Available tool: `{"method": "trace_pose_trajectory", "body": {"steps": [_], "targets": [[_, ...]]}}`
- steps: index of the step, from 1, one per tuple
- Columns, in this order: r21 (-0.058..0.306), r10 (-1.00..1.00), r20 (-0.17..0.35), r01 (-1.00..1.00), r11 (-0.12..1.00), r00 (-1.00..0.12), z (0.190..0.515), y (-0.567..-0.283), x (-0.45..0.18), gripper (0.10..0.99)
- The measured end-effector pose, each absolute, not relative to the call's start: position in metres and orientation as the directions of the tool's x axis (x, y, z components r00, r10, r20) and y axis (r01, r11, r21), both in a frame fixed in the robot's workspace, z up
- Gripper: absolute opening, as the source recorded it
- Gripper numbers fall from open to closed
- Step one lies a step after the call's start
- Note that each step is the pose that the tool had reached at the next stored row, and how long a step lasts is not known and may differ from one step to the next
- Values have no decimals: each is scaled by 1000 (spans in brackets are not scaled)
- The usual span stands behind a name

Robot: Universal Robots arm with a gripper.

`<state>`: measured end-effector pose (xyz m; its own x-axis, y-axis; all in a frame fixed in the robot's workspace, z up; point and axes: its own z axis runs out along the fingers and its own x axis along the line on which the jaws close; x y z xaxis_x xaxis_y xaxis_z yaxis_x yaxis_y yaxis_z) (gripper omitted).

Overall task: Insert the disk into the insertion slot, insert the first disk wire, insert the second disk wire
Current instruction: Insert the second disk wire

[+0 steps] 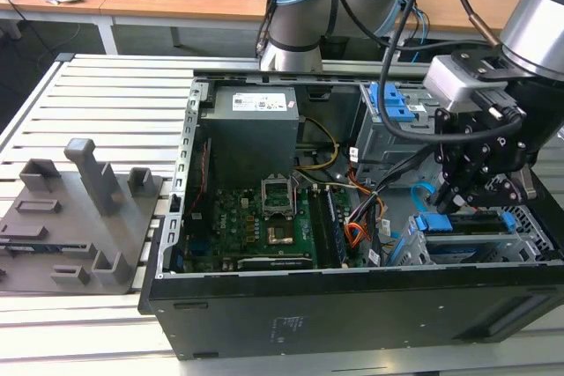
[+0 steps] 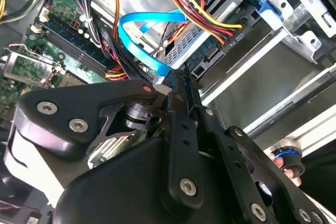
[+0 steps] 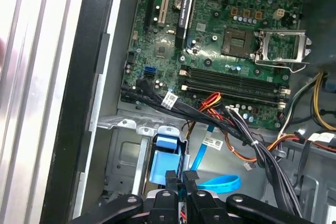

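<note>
On the bench's far-right side, inside the open case (image 1: 352, 305), the disk (image 1: 480, 239) sits in the insertion slot (image 1: 529, 226). The gripper (image 2: 181, 85) pinches the first disk wire (image 2: 142, 40) at its plug, fingers narrow, beside the still-loose second disk wire (image 2: 210, 17). Seating this plug likely demands fine alignment.

Silver-grey arm (image 1: 538, 6), black screw-studded tool (image 1: 476, 184), black cables (image 1: 397, 15)
</note>
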<state>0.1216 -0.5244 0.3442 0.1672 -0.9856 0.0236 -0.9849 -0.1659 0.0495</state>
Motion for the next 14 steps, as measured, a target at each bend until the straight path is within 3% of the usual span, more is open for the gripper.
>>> {"method": "trace_pose_trajectory", "body": {"steps": [8, 14], "targets": [[49, -998, 24, -997, -65, 66, 344, -524, 122, 161], [49, -998, 24, -997, -55, 56, 344, -524, 126, 161]]}}
